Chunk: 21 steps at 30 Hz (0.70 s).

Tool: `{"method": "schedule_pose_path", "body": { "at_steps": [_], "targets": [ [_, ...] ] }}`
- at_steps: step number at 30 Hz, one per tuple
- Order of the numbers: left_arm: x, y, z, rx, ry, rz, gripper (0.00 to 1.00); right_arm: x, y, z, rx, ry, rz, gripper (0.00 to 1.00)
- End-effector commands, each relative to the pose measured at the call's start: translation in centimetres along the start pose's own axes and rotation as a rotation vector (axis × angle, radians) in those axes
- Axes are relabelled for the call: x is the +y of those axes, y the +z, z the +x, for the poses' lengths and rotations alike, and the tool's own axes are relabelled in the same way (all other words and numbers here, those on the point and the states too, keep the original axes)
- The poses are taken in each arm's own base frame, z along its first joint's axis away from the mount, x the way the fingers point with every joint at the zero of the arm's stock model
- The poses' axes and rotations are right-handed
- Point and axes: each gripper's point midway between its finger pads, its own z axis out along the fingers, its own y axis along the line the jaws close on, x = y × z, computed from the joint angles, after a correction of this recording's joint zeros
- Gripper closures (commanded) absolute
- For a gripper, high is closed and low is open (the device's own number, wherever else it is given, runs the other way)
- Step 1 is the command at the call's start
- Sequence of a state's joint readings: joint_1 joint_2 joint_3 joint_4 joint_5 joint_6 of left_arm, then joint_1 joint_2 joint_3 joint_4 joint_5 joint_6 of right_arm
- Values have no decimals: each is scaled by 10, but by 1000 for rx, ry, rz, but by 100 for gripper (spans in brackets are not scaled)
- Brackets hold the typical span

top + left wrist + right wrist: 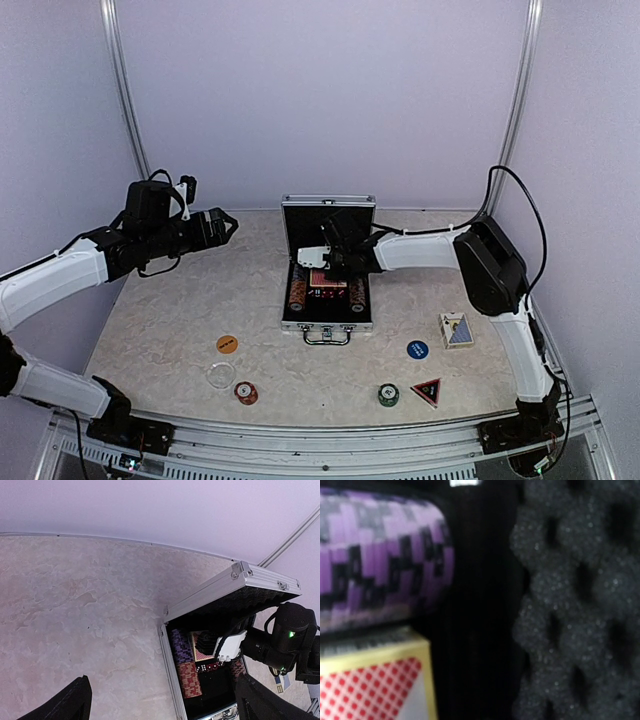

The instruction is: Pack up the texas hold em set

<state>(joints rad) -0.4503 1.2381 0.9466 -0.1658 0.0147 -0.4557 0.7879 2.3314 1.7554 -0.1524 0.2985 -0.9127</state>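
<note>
Marbled beige table [170,300], bearing all items below; places are given from the case.

1. Silver aluminium case [327,325], black-lined, at the table's middle. It is open, with its lid [328,203] upright at the far side and its handle [327,338] on the near wall. Grey egg-crate foam [575,605] lines the lid.
2. Right gripper [333,265], reaching into the case from its right, low over the far end of the tray by the lid. Its jaws are closed tight; whether they pinch anything cannot be told.
3. Left gripper [232,224], raised well to the left of the case and pointing toward it. Its fingers [60,705] are spread to their widest and hold nothing.
4. Red card deck [328,290], lying in the case's centre compartment.
5. Blue card deck [456,330], flat on the table to the right of the case, well apart from it.
6. Chip rows lying in the case: purple chips [181,647] and red chips [189,680] in the left channel, and a further row [358,293] in the right channel.
7. Loose red chip stack [246,393], near-left of the case; loose green chip stack [388,395], near-right.
8. Red-black triangle marker [427,391], near-right of the case, just beside the green stack.
9. Round discs: orange disc [227,344] and clear disc [220,375] near-left of the case; blue disc [417,349] near-right.
</note>
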Motion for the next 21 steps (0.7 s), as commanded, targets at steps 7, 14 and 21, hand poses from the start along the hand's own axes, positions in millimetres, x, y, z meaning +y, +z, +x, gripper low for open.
{"method": "schedule_pose_path", "body": {
  "at_steps": [7, 14, 21],
  "targets": [
    [5, -3, 3, -5, 7, -5, 1, 58, -9, 12, -26, -119, -264, 100],
    [6, -7, 2, -13, 5, -2, 1, 48, -18, 8, -64, -148, -284, 100],
    [8, -8, 2, -17, 0, 0, 1, 49, -22, 6, -79, -168, -309, 100]
  ]
}}
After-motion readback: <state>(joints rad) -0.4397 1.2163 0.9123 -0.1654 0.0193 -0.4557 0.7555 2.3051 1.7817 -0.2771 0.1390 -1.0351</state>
